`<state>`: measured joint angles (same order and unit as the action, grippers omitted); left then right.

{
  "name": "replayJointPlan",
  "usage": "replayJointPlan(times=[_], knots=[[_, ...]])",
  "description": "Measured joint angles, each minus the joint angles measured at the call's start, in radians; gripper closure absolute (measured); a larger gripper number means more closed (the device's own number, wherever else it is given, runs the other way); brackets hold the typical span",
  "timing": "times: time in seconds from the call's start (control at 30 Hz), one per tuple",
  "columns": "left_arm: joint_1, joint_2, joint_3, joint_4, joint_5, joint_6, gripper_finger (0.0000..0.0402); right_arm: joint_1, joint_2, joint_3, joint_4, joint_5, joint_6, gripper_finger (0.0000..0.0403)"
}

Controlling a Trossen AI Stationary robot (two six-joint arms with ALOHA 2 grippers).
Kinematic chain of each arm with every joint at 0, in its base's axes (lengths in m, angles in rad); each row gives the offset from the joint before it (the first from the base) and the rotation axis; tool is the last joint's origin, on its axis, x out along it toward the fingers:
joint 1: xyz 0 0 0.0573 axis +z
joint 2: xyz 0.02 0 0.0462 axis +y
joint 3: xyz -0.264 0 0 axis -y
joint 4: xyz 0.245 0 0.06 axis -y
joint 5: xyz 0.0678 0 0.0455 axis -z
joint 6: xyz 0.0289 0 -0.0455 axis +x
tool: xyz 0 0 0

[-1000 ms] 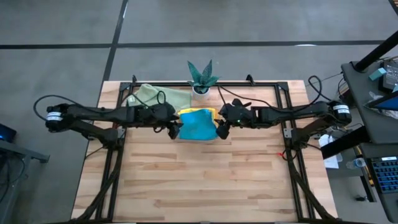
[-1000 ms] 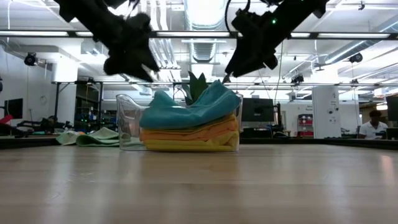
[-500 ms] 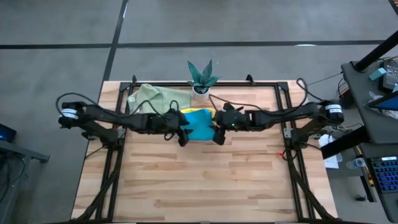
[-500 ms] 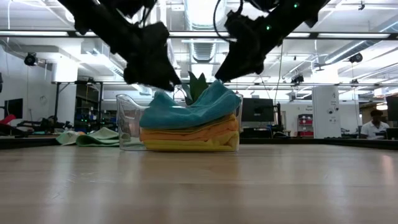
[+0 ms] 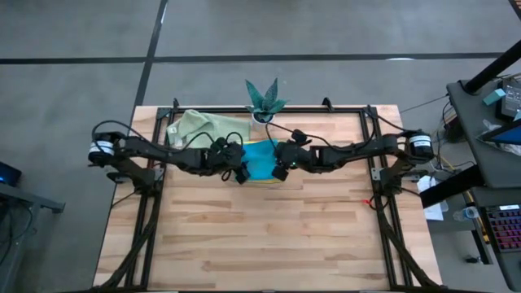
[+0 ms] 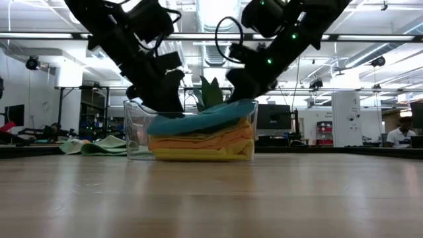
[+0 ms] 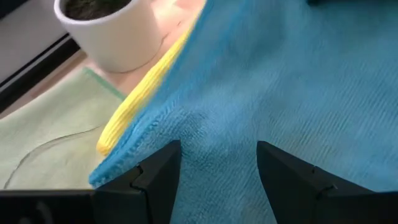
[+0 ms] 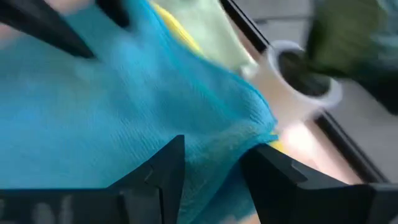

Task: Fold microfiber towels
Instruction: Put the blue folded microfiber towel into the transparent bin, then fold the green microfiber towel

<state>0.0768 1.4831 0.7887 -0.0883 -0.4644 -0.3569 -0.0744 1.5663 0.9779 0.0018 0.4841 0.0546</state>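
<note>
A: Why are both grippers down on the teal-blue towel?

B: Pressing it flat, I'd judge, atop the stack in the clear tray at frame centre (fingers spread): left gripper, right gripper.

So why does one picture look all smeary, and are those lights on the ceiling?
The right wrist view is smeared, the teal towel and the plant pot streaky. The left wrist view is sharper; the weave of the towel shows. In the low view, bright ceiling strip lights glare behind the dark arms.
</note>
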Motion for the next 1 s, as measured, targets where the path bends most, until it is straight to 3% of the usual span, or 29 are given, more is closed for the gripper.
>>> replayJointPlan(times=[0.4,0.73,0.9,1.0], knots=[[0.003,-0.018,0.003,-0.015,-0.042,0.007,0.0206,0.016,-0.073,0.0,-0.126,0.006,0.022,0.0255],[-0.047,-0.208,0.046,-0.032,-0.035,0.047,0.0206,0.104,-0.246,-0.038,-0.167,0.006,-0.044,0.0255],[-0.069,-0.298,0.049,-0.089,-0.039,-0.01,0.0206,0.155,-0.338,-0.109,-0.071,0.006,-0.112,0.0255],[-0.023,-0.361,0.063,-0.174,-0.049,-0.045,0.0206,0.162,-0.381,-0.145,-0.009,0.006,-0.134,0.0255]])
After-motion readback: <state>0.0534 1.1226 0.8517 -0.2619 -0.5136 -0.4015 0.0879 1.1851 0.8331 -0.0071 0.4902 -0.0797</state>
